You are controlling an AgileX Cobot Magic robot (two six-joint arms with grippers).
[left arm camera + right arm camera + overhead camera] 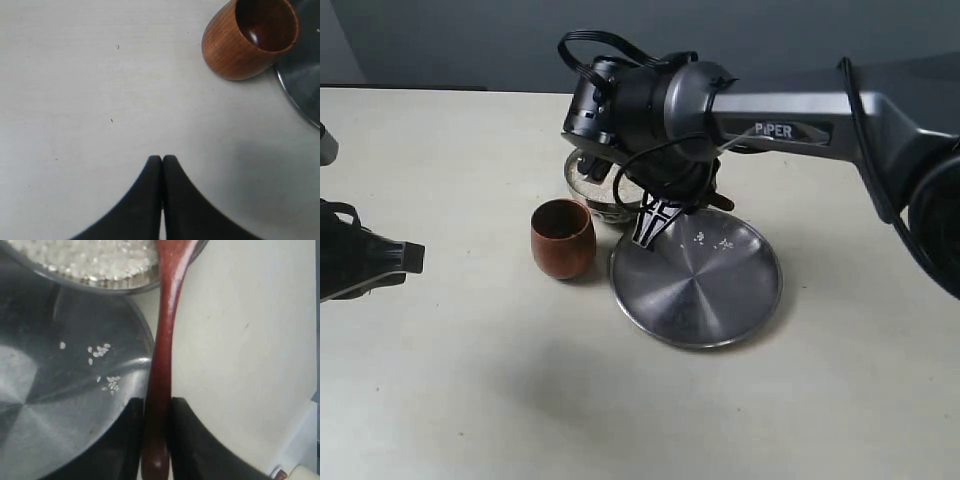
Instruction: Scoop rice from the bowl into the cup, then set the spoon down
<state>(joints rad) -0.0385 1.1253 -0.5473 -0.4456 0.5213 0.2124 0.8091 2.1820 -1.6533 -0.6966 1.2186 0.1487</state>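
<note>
My right gripper is shut on the handle of the dark wooden spoon. The spoon's scoop end reaches over the rim of the steel bowl, and the scoop itself is cut off by the frame edge. White rice fills the bowl. In the exterior view the right gripper hangs between the half-hidden bowl and the steel plate. The wooden cup stands upright left of them; it looks empty. My left gripper is shut on nothing, over bare table.
A wide flat steel plate lies beside the bowl with a few stray grains on it. Its edge touches the cup's side in the left wrist view. The left gripper rests at the far left of the table.
</note>
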